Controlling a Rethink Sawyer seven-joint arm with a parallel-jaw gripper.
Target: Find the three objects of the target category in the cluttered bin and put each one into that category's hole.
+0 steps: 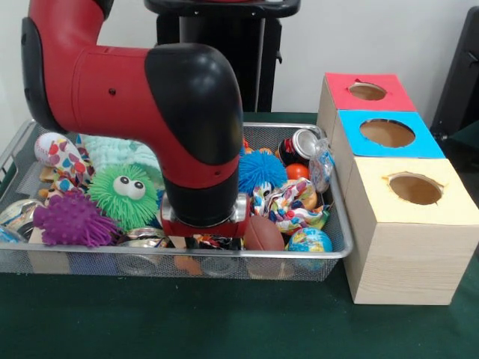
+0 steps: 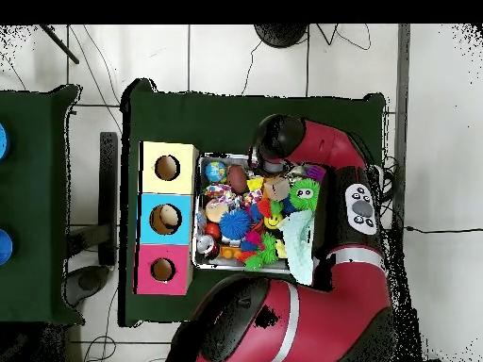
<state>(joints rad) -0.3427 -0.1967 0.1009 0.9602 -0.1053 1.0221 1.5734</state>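
Red and black, the arm (image 1: 150, 105) comes down into the near middle of the wire mesh bin (image 1: 329, 258), and its wrist hides the gripper (image 1: 196, 241) among the toys; whether the pincer is open, closed or holding something cannot be told from either view. Packed in the bin are a green fuzzy ball with googly eyes (image 1: 123, 196), a purple spiky ball (image 1: 73, 220) at the near left, a blue spiky ball (image 1: 262, 170), a small brown football (image 1: 263, 234) just right of the wrist, a globe ball (image 1: 310, 240) at the near right corner, and a soda can (image 1: 299, 146) at the far right. Right of the bin, just beside it, stand three wooden boxes in a row, each with a round hole on top: the yellow box (image 1: 408, 224) nearest, the blue box (image 1: 385, 134) in the middle, the red box (image 1: 367, 93) farthest. In the overhead view the arm's bulk covers one side of the bin.
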